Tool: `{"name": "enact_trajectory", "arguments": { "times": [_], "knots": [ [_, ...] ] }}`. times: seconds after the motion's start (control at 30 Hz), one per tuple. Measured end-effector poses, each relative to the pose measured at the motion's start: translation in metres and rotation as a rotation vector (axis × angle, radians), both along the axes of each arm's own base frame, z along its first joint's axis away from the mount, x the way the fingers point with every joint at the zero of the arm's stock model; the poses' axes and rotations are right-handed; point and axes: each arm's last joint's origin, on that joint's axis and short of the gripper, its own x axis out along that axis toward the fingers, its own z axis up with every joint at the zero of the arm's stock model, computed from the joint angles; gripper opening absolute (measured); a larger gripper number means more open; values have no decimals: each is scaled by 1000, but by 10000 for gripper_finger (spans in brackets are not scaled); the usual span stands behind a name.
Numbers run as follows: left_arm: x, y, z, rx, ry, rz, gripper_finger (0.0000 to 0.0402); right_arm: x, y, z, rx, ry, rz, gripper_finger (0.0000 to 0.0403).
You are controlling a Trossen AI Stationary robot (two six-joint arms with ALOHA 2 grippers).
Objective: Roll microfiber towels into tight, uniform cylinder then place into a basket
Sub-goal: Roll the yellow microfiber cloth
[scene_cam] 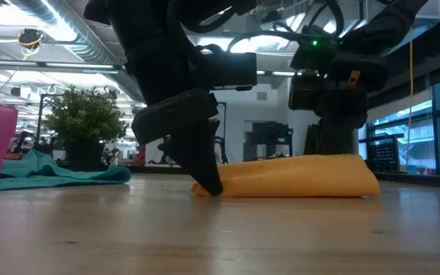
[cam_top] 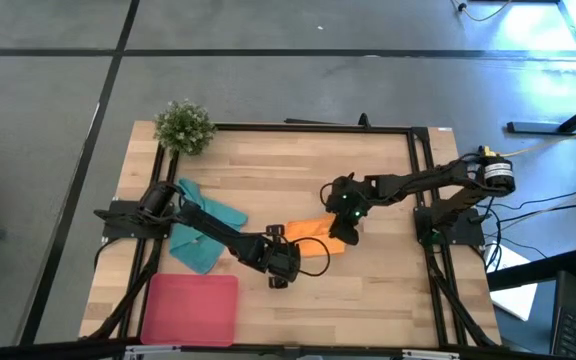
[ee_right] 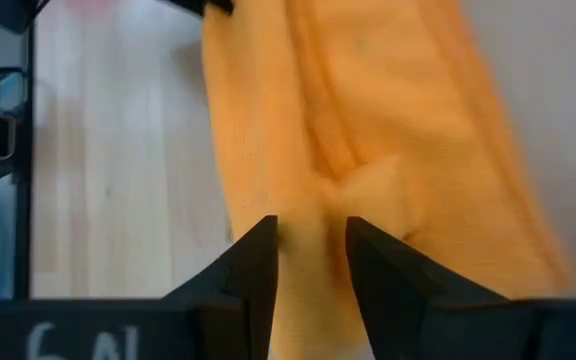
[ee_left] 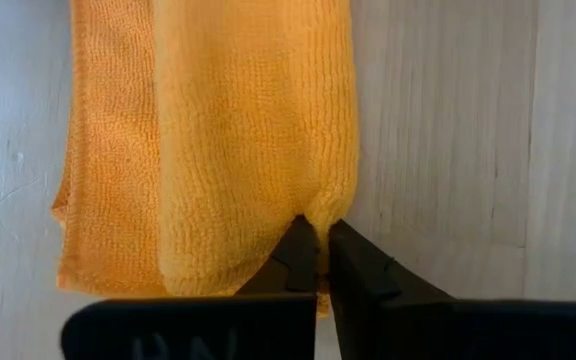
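Observation:
The orange towel [cam_top: 315,233] lies on the table folded into a long thick band, a thinner layer [ee_left: 108,160] showing beside the rolled part [ee_left: 248,130]. My left gripper [ee_left: 323,235] is shut at its left end. My right gripper [ee_right: 310,235] hangs over the towel's right end with its fingers apart and a ridge of cloth [ee_right: 320,190] showing between them; I cannot tell whether they touch it. The teal towel [cam_top: 200,232] lies crumpled at the left. The pink basket [cam_top: 190,308] sits at the near left. My left gripper pinches the end edge of the orange towel's rolled part [ee_left: 320,212] between its two fingers, near one corner, so the cloth puckers there. The fingers slant down from above, along the band [scene_cam: 208,183]. The towel rests on the table, slack.
A small potted plant [cam_top: 184,126] stands at the far left corner. A dark frame [cam_top: 418,180] runs along the table's far and right edges. Bare wood [cam_top: 368,300] lies between the towel and the near edge.

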Motion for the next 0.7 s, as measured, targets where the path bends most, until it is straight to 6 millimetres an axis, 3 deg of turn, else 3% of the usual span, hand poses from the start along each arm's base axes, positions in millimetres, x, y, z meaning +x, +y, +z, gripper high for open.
{"name": "enact_trajectory", "arguments": {
  "times": [0.17,0.3,0.5,0.7],
  "knots": [
    [0,0,0,-5,1,3,0,-5,-1,13,-93,-55,25,122],
    [0,0,0,-7,1,3,0,-9,10,26,-180,-151,167,122],
    [0,1,0,-17,-5,26,0,-17,47,43,-354,-328,472,122],
    [1,2,0,-28,-7,35,0,-21,84,36,-551,-325,621,122]
  ]
}}
